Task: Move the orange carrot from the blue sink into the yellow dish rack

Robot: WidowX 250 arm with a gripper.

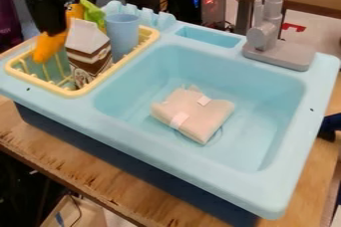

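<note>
Orange, tapered, smooth toy (48,46), seen at black two-finger gripper's (48,26) lower end, by yellow plastic rack (79,92); whether clasped cannot be told.

From here the sink (220,159) looks like smooth plastic with a soft sheen, and the faucet (279,50) like matt grey plastic. The beige bundle (193,111) seems to be soft, matt cloth. The rack (83,90) looks plastic; the table (100,181) is wood, rough and splintered along its edge.
</note>
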